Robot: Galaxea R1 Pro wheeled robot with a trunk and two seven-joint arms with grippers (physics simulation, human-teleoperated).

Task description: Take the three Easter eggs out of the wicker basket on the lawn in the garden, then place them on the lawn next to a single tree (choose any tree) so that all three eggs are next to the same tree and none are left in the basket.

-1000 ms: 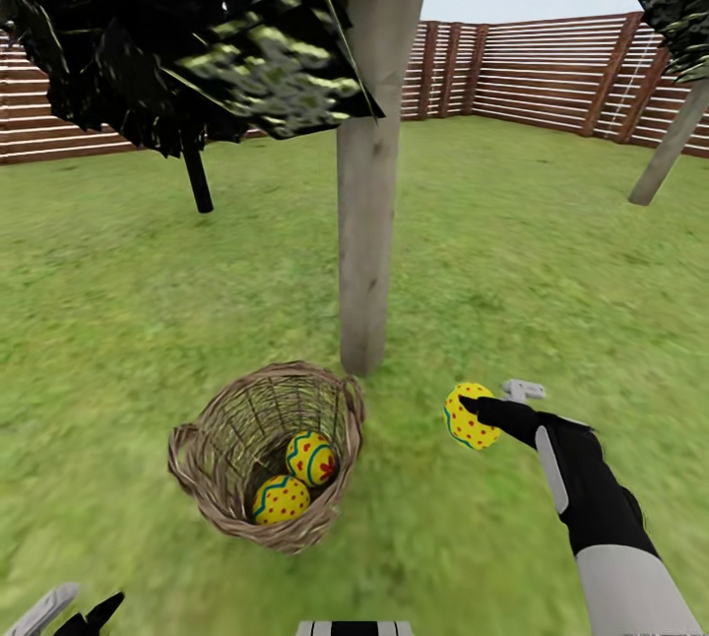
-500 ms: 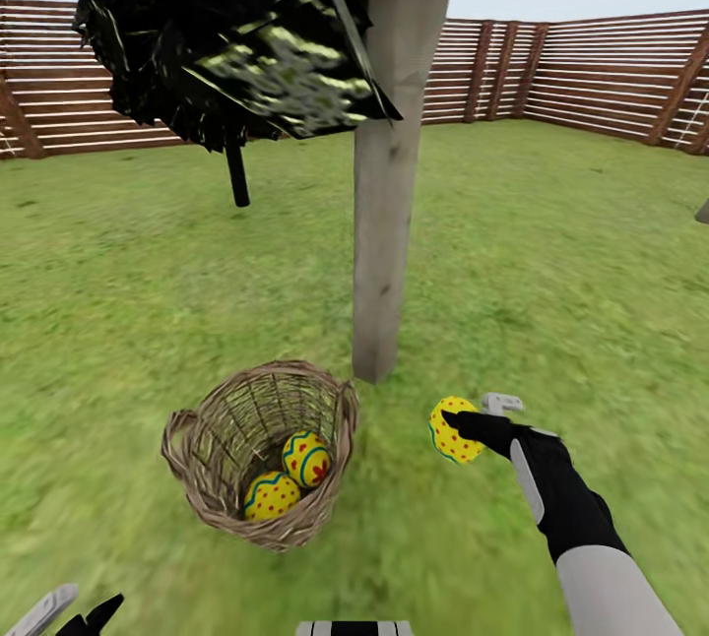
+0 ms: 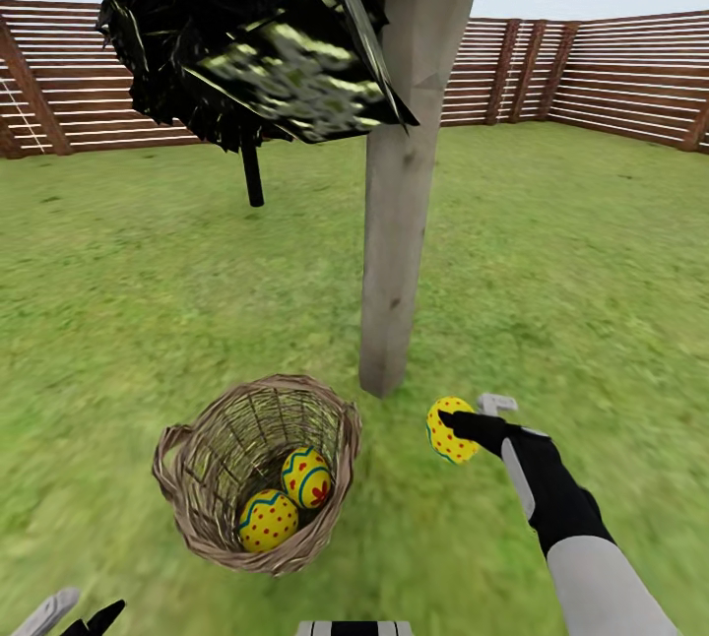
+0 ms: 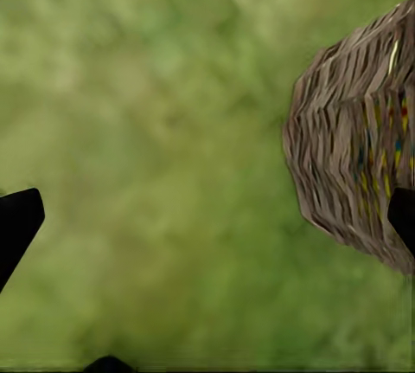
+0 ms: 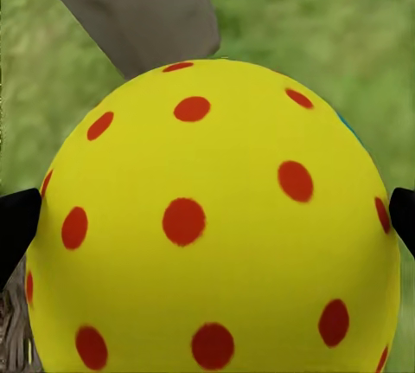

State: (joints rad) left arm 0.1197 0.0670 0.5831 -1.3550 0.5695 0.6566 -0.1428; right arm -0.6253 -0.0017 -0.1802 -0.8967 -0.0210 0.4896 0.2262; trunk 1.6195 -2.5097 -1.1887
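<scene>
Right gripper (image 3: 455,427) clamped on one egg (image 3: 445,430), held above lawn (image 3: 591,252) just right of tree trunk (image 3: 399,222) base. Two eggs (image 3: 306,477) in wicker basket (image 3: 197,478), left of trunk. Left gripper (image 4: 207,226) spread wide, empty

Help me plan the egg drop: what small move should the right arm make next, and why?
Probably lower the right gripper and release its egg on the lawn. The egg hangs above grass beside the trunk, close enough to count. Two eggs remain in the basket.
</scene>
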